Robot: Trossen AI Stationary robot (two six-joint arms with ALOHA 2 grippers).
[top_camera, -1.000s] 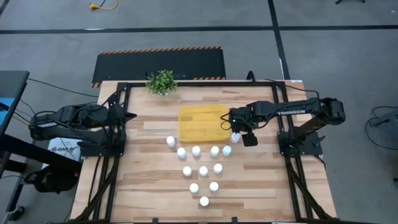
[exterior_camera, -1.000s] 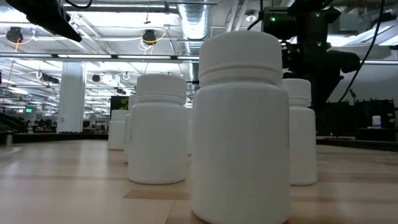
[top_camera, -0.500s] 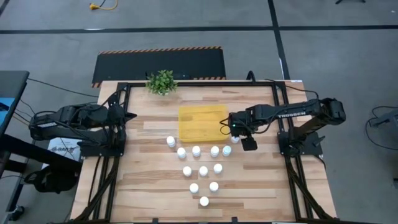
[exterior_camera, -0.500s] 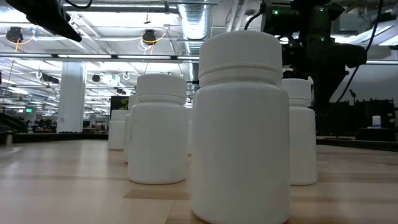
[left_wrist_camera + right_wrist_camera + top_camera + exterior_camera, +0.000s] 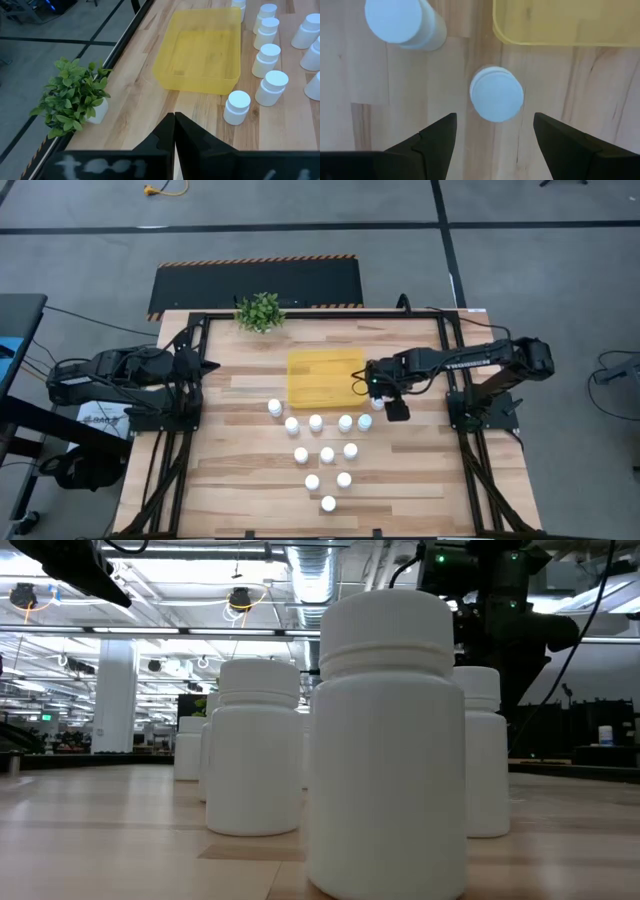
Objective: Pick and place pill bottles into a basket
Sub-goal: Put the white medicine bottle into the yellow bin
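The pill bottles are small, smooth white plastic cylinders, each topped by a round white cap slightly narrower than the body, with a shallow groove where cap meets shoulder. In the high view they stand upright on the desk in a loose triangle: a row just below the tray, then fewer, down to a single bottle nearest the front edge. One bottle stands apart from the row, just beside the tray's lower right corner.

The basket is a shallow rectangular tray of bright yellow, slightly translucent plastic with low walls and rounded corners. It lies flat at the middle of the desk with no bottle inside it.

The right end effector hangs above that lone bottle, looking straight down on its round cap. Its two dark fingers are spread wide, one on each side of the cap, touching nothing. Another bottle stands near it, and the tray's corner is just beside.

The left end effector waits at the left edge of the desk, its dark fingers clenched together to a point and grasping nothing.

The desk is pale wood planking with visible grain, framed by black metal rails. A small green leafy plant in a white pot stands at its far edge.
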